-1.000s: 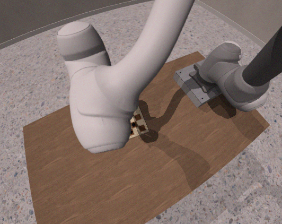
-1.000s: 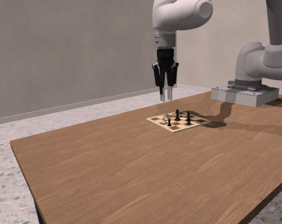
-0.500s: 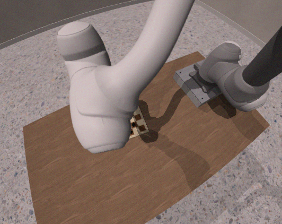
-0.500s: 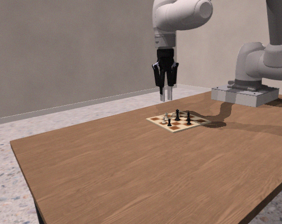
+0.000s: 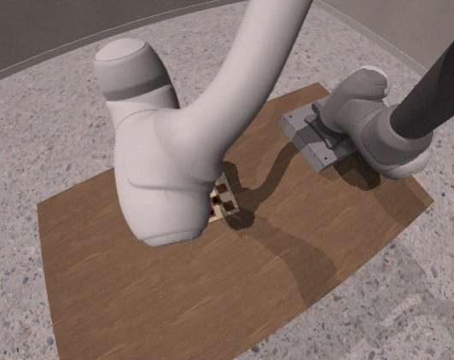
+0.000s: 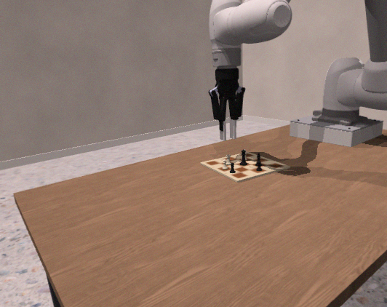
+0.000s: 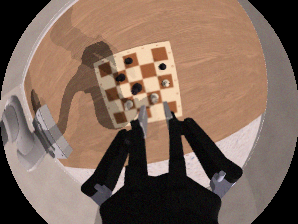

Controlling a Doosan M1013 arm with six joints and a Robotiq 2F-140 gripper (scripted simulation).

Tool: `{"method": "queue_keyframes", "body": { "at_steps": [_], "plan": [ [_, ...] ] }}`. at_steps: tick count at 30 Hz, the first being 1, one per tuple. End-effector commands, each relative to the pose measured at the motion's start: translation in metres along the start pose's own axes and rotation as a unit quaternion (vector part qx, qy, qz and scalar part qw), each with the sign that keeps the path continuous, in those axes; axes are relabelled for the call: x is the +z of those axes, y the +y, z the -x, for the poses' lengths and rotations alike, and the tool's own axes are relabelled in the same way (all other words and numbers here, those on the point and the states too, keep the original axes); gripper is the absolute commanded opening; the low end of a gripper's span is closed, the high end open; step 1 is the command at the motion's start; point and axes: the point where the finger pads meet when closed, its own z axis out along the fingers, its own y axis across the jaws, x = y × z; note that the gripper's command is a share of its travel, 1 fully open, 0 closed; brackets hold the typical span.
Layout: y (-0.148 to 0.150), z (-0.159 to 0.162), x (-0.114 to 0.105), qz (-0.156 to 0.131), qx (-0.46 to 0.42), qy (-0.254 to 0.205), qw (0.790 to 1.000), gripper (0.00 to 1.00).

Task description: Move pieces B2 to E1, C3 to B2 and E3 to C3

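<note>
Gripper [image 6: 228,135] hangs well above table [image 6: 171,233], over far-left edge of chessboard [image 6: 244,174]. Fingers narrowed to small gap, nothing between them, pre-set for slim piece. Pieces [image 6: 243,158] all on board, upright, clustered mid-board; edge letters too small to read, so can't tell which is B2. Key relation: board lies below gripper and slightly toward arm base [image 6: 371,136] side. Judgement: small sideways shift, then straight drop. Pieces' long axis vertical, fingers point down, so aligned.
</note>
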Motion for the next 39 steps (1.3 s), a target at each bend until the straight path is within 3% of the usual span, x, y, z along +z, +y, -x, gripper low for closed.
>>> {"method": "queue_keyframes", "body": {
  "at_steps": [1, 39],
  "plan": [
    [0.0, 0.0, 0.003, 0.0, 0.0, 0.0, 1.0, 0.22],
    [0.0, 0.0, 0.045, 0.0, 0.0, 0.0, 1.0, 0.22]
  ]
}}
